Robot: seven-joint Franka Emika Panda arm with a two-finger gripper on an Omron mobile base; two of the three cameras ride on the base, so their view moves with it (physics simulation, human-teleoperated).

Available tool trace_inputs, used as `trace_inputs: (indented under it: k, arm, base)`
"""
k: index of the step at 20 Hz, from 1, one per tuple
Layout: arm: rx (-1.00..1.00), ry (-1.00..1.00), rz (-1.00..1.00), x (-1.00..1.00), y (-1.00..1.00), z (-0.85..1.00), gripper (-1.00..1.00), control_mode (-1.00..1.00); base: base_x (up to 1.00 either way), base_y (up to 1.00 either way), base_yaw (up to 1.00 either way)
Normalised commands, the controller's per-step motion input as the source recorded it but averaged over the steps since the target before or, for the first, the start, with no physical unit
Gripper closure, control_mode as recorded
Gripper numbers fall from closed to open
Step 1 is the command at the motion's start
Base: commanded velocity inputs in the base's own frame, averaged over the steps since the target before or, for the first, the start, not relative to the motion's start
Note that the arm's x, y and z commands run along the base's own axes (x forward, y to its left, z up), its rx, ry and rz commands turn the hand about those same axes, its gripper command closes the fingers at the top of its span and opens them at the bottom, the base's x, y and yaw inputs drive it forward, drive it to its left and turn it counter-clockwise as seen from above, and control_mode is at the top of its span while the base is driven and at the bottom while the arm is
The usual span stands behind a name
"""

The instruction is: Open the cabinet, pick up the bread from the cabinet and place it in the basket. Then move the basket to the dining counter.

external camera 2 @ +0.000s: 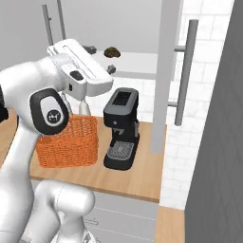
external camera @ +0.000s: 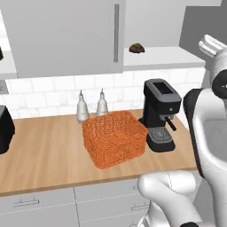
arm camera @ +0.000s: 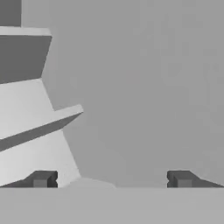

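A narrow wooden worktop (external camera: pixel 48 150) runs along a wall of white tiles (external camera: pixel 53 95), with grey drawers (external camera: pixel 40 204) and their short horizontal handles below its front edge. On the worktop stands the orange woven basket (external camera: pixel 114 138), and just to its right a black coffee machine (external camera: pixel 159 114) with a drip tray at its foot. Behind the basket, against the tiles, two small grey bottles (external camera: pixel 82 107) stand side by side. A dark appliance (external camera: pixel 5 129) sits at the far left edge of the worktop.

Above the worktop hangs the light grey cabinet (external camera: pixel 62 35). Its left door is shut, the long vertical bar handle (external camera: pixel 116 33) near its right edge. The right door (external camera 2: pixel 168 71) is swung open and stands edge-on in the right base view, with its own bar handle (external camera 2: pixel 184 71) facing the room. The open half shows a pale shelf (external camera: pixel 164 57), and on it lies the bread (external camera: pixel 137 48), a small dark brown lump towards the left of the shelf, well above the basket and the coffee machine.

The gripper (external camera 2: pixel 100 59) is raised to shelf height at the cabinet opening, in front of the bread but still well short of it. Its fingertips (arm camera: pixel 43 179) stand wide apart in the hand view, with nothing between them; beyond them lies the plain grey inside of the cabinet.

To the right of the worktop a tall dark grey panel (external camera 2: pixel 218 142) closes off the room, and a strip of another wooden worktop (external camera 2: pixel 171 223) shows beside it.
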Motion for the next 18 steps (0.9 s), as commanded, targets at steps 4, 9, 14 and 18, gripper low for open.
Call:
trace_inputs:
  k: [4, 9, 14, 18]
  arm:
    - [-0.01, 0.33, 0.43, -0.01, 0.7, 0.24, -1.0, -1.0]
    - [0.0, 0.36, 0.36, 0.04, 0.81, 0.05, -1.0, -1.0]
    - [0.02, 0.29, 0.29, 0.43, 0.39, -0.09, -1.0, -1.0]
    - [0.01, 0.26, 0.3, 0.62, 0.21, -0.16, -1.0, -1.0]
  base:
    - [0.0, 0.0, 0.0]
    - [0.0, 0.0, 0.0]
    - [0.0, 0.0, 0.0]
    - [0.0, 0.0, 0.0]
